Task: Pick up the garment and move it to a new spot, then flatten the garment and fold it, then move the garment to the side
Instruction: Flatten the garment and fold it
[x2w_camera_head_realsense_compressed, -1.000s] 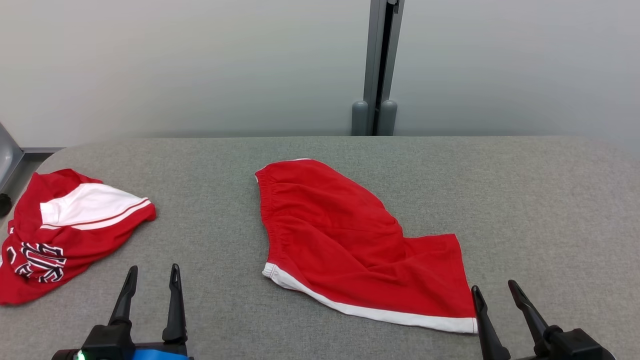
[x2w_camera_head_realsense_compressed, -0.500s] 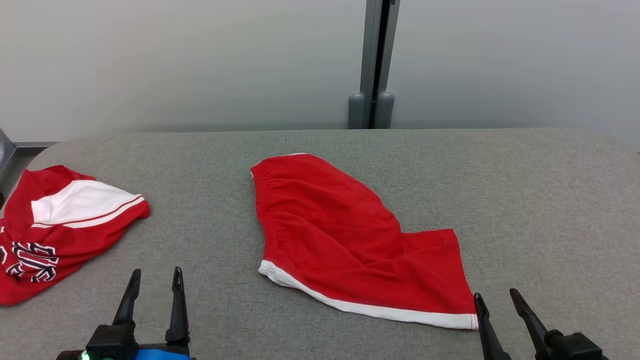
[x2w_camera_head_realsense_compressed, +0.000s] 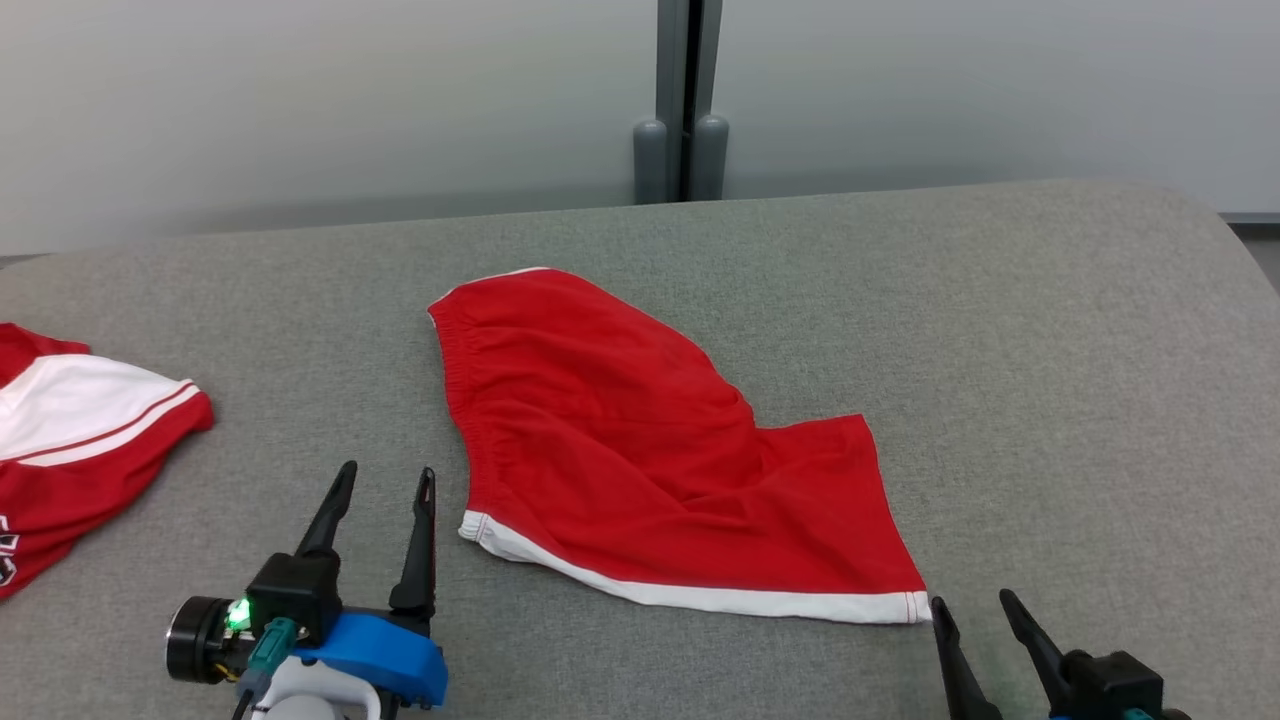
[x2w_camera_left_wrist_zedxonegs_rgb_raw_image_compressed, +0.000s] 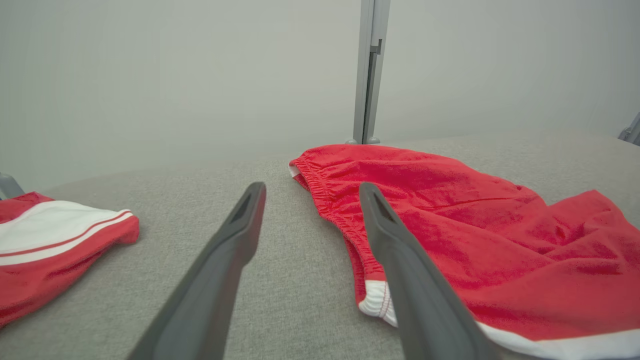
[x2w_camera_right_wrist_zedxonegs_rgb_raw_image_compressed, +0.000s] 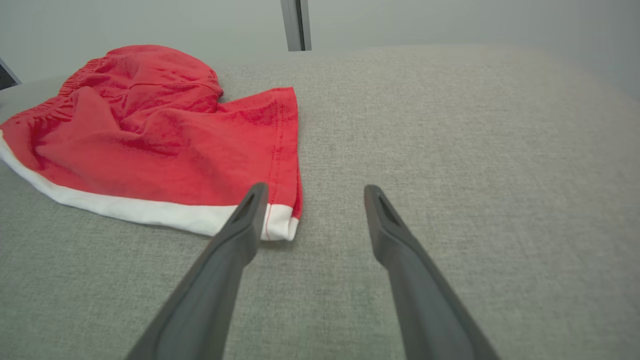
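Left gripper (x2w_camera_head_realsense_compressed: 387, 470): jaws apart, empty.
Right gripper (x2w_camera_head_realsense_compressed: 971, 598): jaws apart, empty.
Red shorts (x2w_camera_head_realsense_compressed: 640, 450): rumpled, mid grey table (x2w_camera_head_realsense_compressed: 1050, 350) — near hem corners just beside both grippers.
Risk: pinching one layer only — cloth bunches, lifts crooked.

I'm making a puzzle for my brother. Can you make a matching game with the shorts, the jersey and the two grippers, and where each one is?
Things:
1. shorts
2. jersey
3. left gripper
4. right gripper

Places:
A. open, by the right end of the shorts' white hem
B. middle of the table
C. far left, cut off by the head view's edge
D. open, by the left end of the shorts' white hem

Pairs: 1-B, 2-C, 3-D, 4-A
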